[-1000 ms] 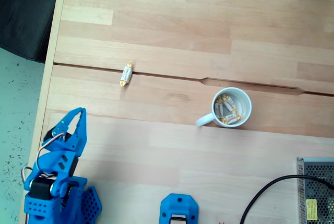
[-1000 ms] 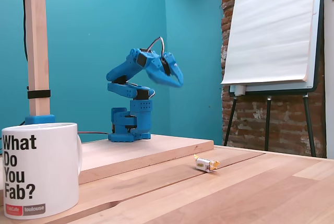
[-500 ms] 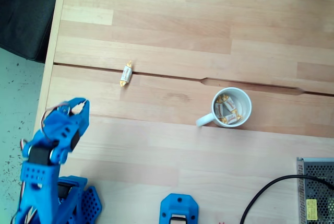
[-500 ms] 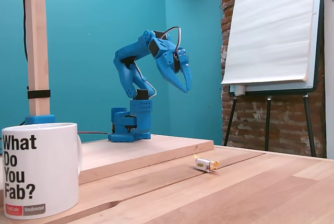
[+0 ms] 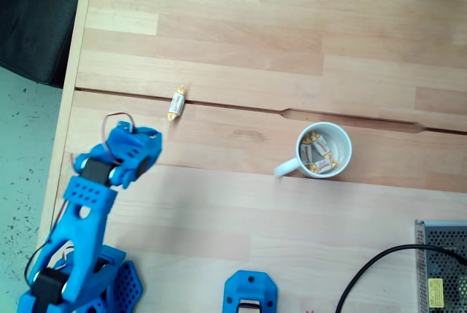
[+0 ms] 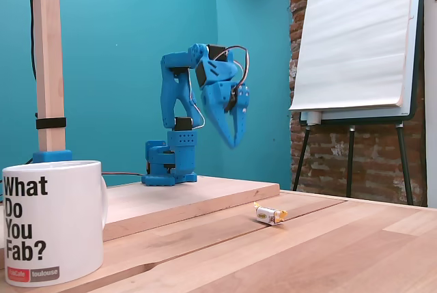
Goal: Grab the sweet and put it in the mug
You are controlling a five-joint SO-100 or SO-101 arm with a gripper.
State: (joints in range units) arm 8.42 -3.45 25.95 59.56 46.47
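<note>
The sweet (image 5: 176, 103) is a small cream candy with gold twisted ends, lying alone on the wooden table beside a seam; it also shows low in the side-on fixed view (image 6: 271, 215). The white mug (image 5: 341, 138) stands to the right with several similar sweets inside, its handle pointing lower left. Up close, the mug (image 6: 51, 221) carries black lettering. My blue gripper (image 5: 141, 157) hangs above the table, below and left of the sweet. Seen from the side, the gripper (image 6: 234, 140) points down, well above the board, its fingers together and holding nothing.
A grey metal mesh box (image 5: 442, 265) and a black cable (image 5: 368, 273) sit at the lower right. A blue part (image 5: 249, 292) lies at the bottom edge. The table's left edge (image 5: 73, 87) is close. A wooden post (image 6: 46, 61) and a flipchart easel (image 6: 355, 40) stand behind.
The arm has lowered its gripper and swung forward toward the sweet. The gripper has tipped from level to pointing down. Sweet and mug have stayed put.
</note>
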